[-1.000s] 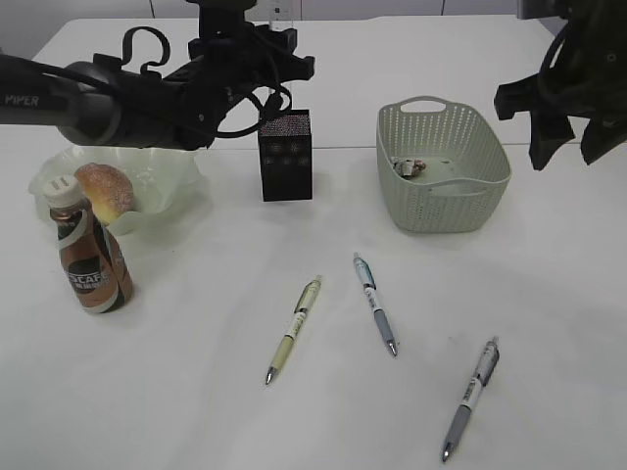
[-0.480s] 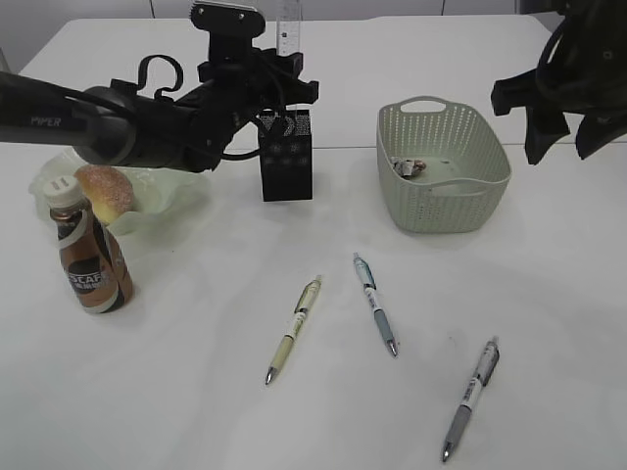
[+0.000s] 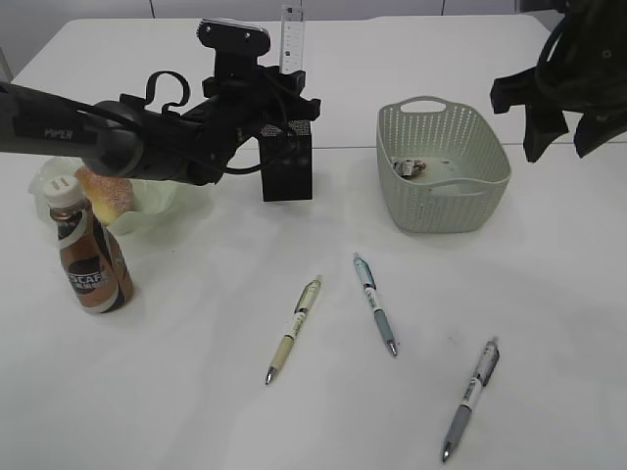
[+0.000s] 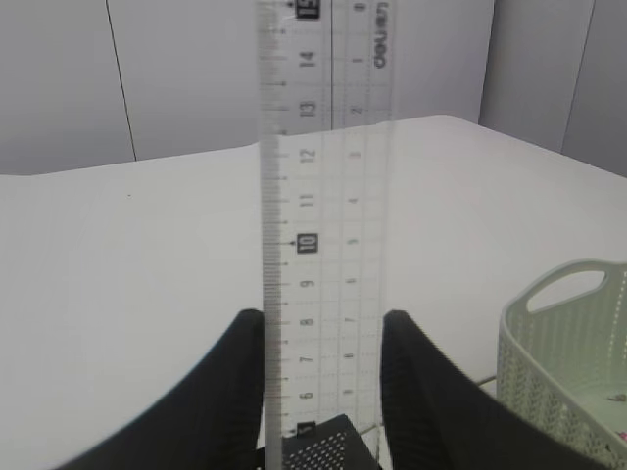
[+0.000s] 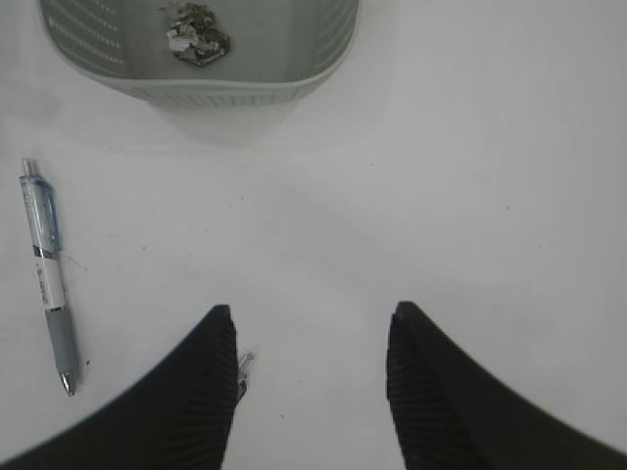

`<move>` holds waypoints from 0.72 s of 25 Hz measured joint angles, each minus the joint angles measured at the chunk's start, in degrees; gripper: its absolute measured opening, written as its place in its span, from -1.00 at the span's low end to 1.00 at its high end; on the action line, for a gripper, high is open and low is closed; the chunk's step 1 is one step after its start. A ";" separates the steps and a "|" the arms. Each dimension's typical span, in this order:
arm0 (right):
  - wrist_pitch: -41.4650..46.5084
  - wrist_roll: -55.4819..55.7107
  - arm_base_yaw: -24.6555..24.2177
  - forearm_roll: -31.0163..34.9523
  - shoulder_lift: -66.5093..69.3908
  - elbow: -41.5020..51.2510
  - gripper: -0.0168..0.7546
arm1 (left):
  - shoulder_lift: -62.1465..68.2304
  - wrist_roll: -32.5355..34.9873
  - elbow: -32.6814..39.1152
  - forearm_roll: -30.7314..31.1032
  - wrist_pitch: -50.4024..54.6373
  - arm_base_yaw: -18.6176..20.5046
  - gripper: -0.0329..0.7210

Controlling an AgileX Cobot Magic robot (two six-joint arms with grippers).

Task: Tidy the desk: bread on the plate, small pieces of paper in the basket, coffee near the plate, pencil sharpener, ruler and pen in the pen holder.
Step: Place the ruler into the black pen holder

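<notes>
My left gripper (image 4: 323,318) is shut on the clear ruler (image 4: 323,196), holding it upright by its edges. The ruler's lower end sits at the mouth of the black mesh pen holder (image 4: 331,446). In the exterior view the ruler (image 3: 292,39) rises above that gripper (image 3: 290,90) and the pen holder (image 3: 286,162). The bread (image 3: 103,191) lies on the green glass plate (image 3: 165,198), with the coffee (image 3: 88,259) just in front. Crumpled pieces of paper lie in the basket (image 3: 446,211). Three pens (image 3: 294,328) (image 3: 375,305) (image 3: 470,397) lie on the desk. My right gripper (image 5: 312,313) hangs open and empty. The pencil sharpener is out of view.
The left arm stretches over the plate from the left edge. In the right wrist view the basket's wall (image 5: 245,93) is ahead, a blue-grey pen (image 5: 47,274) lies at the left, and bare white desk (image 5: 470,215) spreads under the gripper.
My left gripper has moved right and down with the ruler, bringing it over the pen holder. The right arm has barely shifted.
</notes>
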 joint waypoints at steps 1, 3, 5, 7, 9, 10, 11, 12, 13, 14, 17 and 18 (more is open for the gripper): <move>0.00 0.00 0.00 0.00 0.00 0.00 -0.01 | 0.09 0.00 0.00 0.11 0.00 0.00 -0.19; 0.00 0.00 0.00 0.00 0.00 0.00 -0.01 | 0.09 0.00 0.00 0.50 0.00 0.00 -0.19; -0.09 0.00 0.00 0.00 0.00 0.00 -0.01 | 0.09 0.00 0.00 0.86 0.11 0.00 -0.19; -0.33 0.04 0.00 0.00 0.00 0.00 -0.01 | 0.09 0.00 0.00 1.43 0.49 0.00 -0.19; -0.45 0.04 0.00 0.00 0.00 0.00 -0.01 | 0.09 0.00 0.00 1.92 0.85 0.00 -0.19; -0.45 0.04 0.00 0.00 0.00 0.00 -0.01 | 0.09 0.00 0.00 1.96 0.97 0.00 -0.19; -0.45 0.04 0.00 0.00 0.00 0.00 -0.01 | 0.09 0.00 0.00 2.07 1.12 0.00 -0.19; -0.45 0.04 0.00 0.00 0.00 0.00 -0.01 | 0.09 0.00 0.00 2.07 1.63 0.00 -0.19; -0.45 0.04 0.00 0.00 0.00 0.00 -0.01 | 0.09 0.00 0.00 2.18 2.40 0.00 -0.19; -0.45 0.13 0.00 0.00 0.00 0.00 -0.01 | 0.09 0.00 0.00 2.18 3.22 0.00 -0.19; -0.45 0.13 0.00 0.00 0.00 0.00 -0.01 | 0.09 0.00 0.00 2.18 4.87 0.00 -0.19; -0.45 0.13 0.00 0.00 0.00 0.00 -0.01 | 0.09 0.00 0.00 2.18 5.02 0.00 -0.19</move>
